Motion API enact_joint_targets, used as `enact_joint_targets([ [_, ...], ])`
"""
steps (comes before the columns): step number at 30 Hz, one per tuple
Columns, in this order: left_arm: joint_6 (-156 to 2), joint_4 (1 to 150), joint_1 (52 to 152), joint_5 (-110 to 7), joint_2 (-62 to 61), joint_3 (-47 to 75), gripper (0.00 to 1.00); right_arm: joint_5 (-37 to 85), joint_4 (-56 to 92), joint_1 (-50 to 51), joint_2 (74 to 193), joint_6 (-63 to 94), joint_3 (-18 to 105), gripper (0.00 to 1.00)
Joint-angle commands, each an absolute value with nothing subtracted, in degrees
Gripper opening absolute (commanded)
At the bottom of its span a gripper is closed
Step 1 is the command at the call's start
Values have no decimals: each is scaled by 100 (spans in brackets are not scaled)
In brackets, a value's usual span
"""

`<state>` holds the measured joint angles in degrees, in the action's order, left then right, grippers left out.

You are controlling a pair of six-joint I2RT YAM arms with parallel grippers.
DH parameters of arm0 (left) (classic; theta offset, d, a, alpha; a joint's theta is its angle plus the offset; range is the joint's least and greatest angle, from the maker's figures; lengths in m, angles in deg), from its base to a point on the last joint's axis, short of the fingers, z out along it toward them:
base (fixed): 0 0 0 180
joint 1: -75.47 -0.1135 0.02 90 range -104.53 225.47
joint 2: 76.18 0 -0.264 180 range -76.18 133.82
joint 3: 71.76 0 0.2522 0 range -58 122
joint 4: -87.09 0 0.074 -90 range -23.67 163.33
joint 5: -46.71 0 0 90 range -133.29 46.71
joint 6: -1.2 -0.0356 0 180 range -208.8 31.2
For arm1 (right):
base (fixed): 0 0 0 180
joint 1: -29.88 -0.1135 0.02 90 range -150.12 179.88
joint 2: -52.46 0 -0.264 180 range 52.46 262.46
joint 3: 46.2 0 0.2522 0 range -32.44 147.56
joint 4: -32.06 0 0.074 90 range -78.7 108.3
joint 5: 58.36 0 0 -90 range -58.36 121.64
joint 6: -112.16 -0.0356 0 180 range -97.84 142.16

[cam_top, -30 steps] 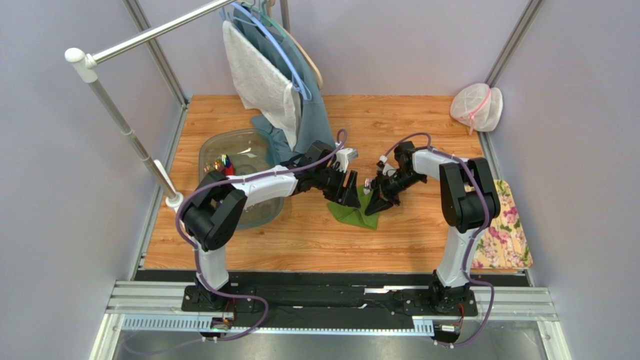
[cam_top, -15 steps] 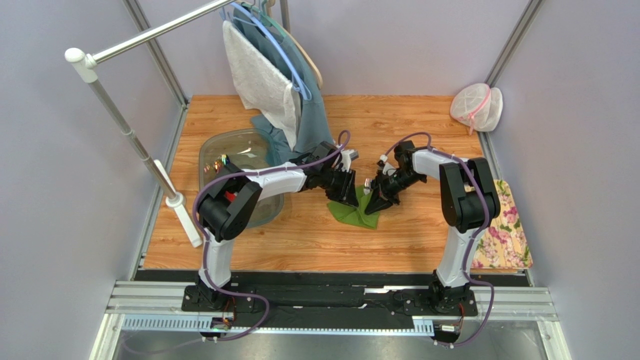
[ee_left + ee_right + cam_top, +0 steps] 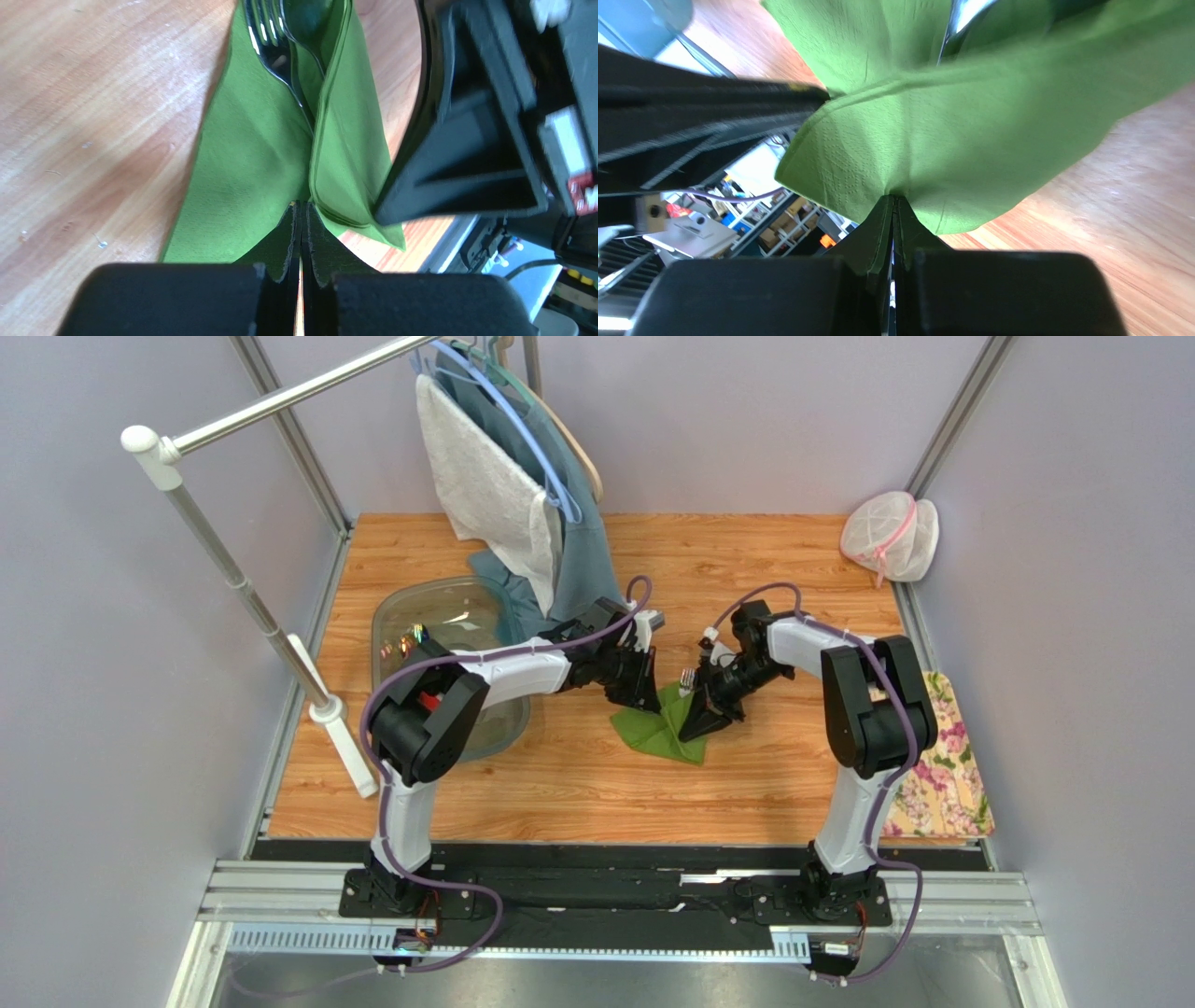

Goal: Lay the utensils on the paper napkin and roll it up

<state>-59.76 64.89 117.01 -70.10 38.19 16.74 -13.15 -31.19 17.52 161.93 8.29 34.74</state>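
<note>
Left wrist view shows the paper napkin (image 3: 246,154), thin, soft and grass green, folded up around a shiny dark fork (image 3: 270,38) and what looks like a spoon (image 3: 309,21) lying inside it. It sits in the middle of the wooden table (image 3: 786,770), right of the see-through plastic tub (image 3: 400,595), which has a few small bright things (image 3: 415,636) in it. The left gripper (image 3: 302,227) is closed tight, pinching an edge of the napkin, and the right gripper (image 3: 892,213) is closed tight on a raised fold of it.

Black-and-white arms (image 3: 508,672), purple cables (image 3: 369,709)
</note>
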Motion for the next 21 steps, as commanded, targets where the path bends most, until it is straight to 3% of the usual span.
enact_joint_targets([
  [1, -6050, 6726, 11652, -6974, 3808, 1566, 0, -1283, -3083, 1556, 15995, 916, 3295, 4],
  [2, -5980, 6875, 11617, -7079, 3747, 1469, 2, -1274, -3031, 1538, 16039, 872, 3304, 4],
  [3, -5875, 7250, 11530, -7306, 3616, 1233, 21, -1248, -2961, 1529, 16056, 845, 3321, 4],
  [6, -5514, 7614, 11424, -7580, 3404, 916, 54, -1195, -2916, 1529, 16161, 784, 3444, 3],
  [9, -5198, 7799, 11362, -7782, 3333, 766, 65, -1151, -2907, 1529, 16171, 784, 3506, 3],
  [21, -4344, 8256, 11370, -7853, 3368, 695, 67, -1063, -2811, 1529, 16197, 687, 3541, 2],
])
